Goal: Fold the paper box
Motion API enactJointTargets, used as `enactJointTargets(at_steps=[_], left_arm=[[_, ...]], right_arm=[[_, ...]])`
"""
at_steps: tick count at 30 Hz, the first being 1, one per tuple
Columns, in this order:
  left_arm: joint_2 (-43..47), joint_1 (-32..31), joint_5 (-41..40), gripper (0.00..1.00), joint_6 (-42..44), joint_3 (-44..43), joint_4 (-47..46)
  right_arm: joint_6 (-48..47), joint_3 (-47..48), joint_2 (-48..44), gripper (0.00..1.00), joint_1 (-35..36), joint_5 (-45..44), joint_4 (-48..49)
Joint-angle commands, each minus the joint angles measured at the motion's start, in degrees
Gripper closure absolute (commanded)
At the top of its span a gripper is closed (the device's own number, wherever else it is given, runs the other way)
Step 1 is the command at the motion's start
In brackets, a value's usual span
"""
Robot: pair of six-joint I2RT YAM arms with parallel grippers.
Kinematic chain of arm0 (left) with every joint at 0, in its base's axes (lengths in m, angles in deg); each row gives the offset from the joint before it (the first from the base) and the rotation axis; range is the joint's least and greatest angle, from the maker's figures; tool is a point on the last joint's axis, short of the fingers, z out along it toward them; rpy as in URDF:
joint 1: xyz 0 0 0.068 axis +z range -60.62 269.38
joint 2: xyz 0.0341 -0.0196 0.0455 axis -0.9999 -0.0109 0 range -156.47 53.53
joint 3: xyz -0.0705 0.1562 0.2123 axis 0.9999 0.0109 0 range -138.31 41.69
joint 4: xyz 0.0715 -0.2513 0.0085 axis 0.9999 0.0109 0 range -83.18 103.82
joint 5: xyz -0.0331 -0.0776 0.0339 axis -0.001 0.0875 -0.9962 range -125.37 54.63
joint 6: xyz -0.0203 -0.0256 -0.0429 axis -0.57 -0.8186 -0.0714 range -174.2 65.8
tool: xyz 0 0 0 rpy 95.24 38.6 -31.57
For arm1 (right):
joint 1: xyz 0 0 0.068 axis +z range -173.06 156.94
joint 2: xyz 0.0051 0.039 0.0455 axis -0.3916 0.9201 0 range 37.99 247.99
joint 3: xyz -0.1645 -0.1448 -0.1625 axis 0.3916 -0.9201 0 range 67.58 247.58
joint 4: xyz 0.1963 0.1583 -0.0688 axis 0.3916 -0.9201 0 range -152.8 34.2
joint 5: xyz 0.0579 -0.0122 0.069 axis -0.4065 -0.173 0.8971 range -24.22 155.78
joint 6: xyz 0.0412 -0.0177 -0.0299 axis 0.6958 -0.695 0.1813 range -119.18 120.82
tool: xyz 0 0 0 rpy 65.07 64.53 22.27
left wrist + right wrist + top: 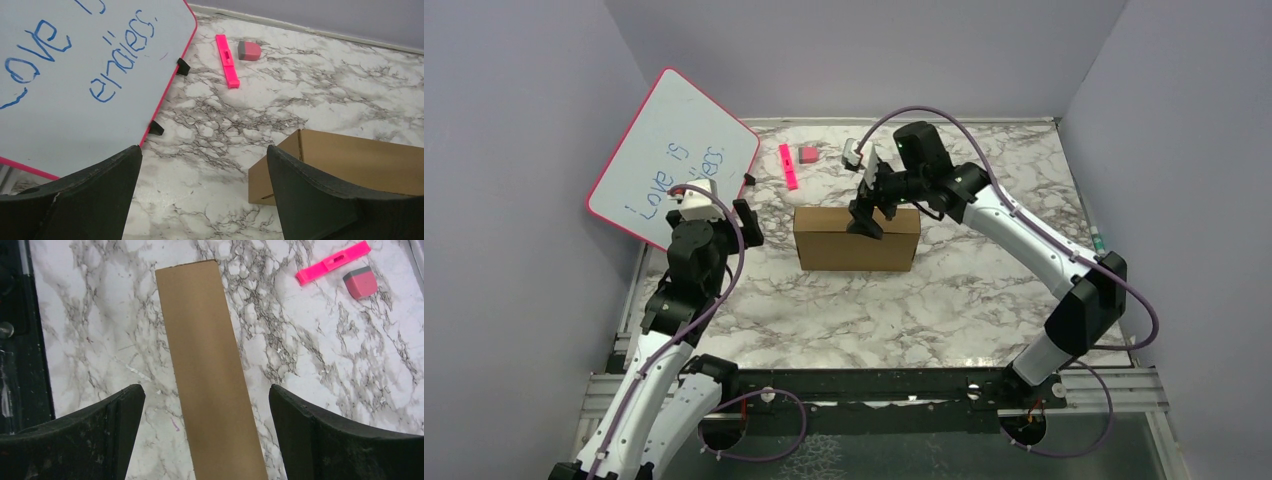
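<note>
Brown cardboard is what the paper box (856, 240) is made of. It looks folded up and shut. It stands on the marble table (984, 290), close to the middle, with one long flat side facing the near edge.

The right gripper (866, 218) hangs just over the top of the box. Its two black fingers (320, 435) are spread wide apart. From its own camera, one finger shows on each side of the narrow top of the box, and they do not touch it. It holds nothing.

The left gripper (746, 222) is to the left of the box, apart from it. Its fingers (95, 195) are spread wide too, with only bare table between them. It holds nothing.

Just behind the left arm a whiteboard (674, 155) with a pink frame and blue writing leans up at the left side. Farther back on the table lies a thin pink stick (788, 166). Just to the right of it sits a small pink and grey eraser (808, 154). Both are well apart from the box.
</note>
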Motion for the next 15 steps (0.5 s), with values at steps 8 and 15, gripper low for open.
enactJointTargets(at_steps=[8, 15], left_arm=[[1.7, -1.0, -8.1, 0.05, -0.1, 0.6, 0.5], [2.3, -1.1, -7.6, 0.05, 0.2, 1.1, -0.2]], right_arm=[[-12.5, 11.0, 10.0, 0.00, 2.1, -1.3, -15.0], [-13.1, 13.1, 14.0, 0.02, 2.8, -3.2, -15.9]])
